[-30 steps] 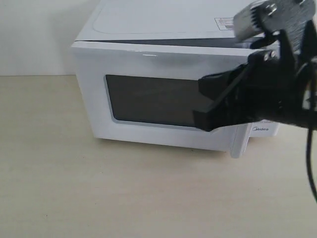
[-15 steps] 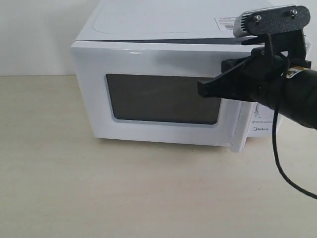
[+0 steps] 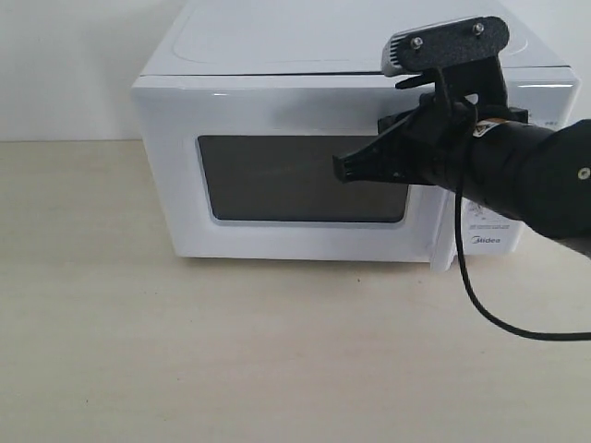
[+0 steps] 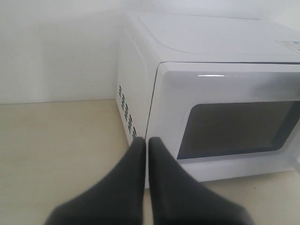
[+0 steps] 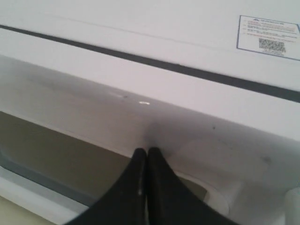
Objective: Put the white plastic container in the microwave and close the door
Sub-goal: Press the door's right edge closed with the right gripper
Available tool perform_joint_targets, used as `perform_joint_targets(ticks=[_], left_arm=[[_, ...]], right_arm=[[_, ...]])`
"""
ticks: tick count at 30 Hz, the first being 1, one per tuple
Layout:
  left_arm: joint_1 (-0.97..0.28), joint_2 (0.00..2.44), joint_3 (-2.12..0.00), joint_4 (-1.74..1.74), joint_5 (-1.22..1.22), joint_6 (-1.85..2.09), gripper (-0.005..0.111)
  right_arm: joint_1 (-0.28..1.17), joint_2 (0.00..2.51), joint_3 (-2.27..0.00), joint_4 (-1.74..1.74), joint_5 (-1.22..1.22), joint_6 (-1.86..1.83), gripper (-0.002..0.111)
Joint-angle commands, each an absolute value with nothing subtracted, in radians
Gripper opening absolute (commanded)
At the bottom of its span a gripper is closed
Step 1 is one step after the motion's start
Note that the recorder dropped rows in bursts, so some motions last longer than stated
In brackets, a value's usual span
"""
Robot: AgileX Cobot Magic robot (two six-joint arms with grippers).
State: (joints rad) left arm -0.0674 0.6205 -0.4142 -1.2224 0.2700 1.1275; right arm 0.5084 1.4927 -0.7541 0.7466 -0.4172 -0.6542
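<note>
The white microwave [image 3: 277, 37] stands on the pale table with its door [image 3: 286, 120] almost shut. The door's dark window [image 3: 277, 180] fills its middle. My right gripper [image 3: 340, 169] is shut, and its tips rest against the door just above the window, as the right wrist view confirms [image 5: 146, 151]. My left gripper [image 4: 144, 139] is shut on nothing. It hovers high over the table, off the microwave's near corner [image 4: 152, 108]. The white plastic container is hidden from every view.
A pale wooden table [image 3: 185, 351] stretches in front of the microwave. A white wall [image 3: 65, 65] stands behind. A black cable [image 3: 480, 305] hangs from my right arm over the table. Vent slots [image 4: 126, 110] mark the microwave's side, a sticker [image 5: 268, 37] its top.
My right gripper has pushed the door inward. The door, ajar a second ago with a gap at its top edge, now is almost shut.
</note>
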Motion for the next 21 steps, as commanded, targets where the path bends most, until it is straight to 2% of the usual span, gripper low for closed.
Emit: perform_joint_targets(ticks=[1, 14, 18, 21], left_arm=[[-0.069, 0.612, -0.410, -1.222, 0.261, 1.126, 0.004], [-0.069, 0.612, -0.410, -1.222, 0.259, 1.126, 0.004], [-0.069, 0.612, -0.410, -1.222, 0.259, 1.126, 0.004], [-0.069, 0.612, -0.410, -1.222, 0.261, 1.126, 0.004]], right_arm=[[0.497, 1.497, -0.771, 0.804, -0.518, -0.714, 0.000], [0.417, 1.497, -0.792, 0.800, -0.449, -0.716, 0.000], [0.448, 1.453, -0.760, 0.800, -0.368, -0.716, 0.000], [0.529, 1.341, -0.669, 0.800, -0.428, -0.718, 0.000]])
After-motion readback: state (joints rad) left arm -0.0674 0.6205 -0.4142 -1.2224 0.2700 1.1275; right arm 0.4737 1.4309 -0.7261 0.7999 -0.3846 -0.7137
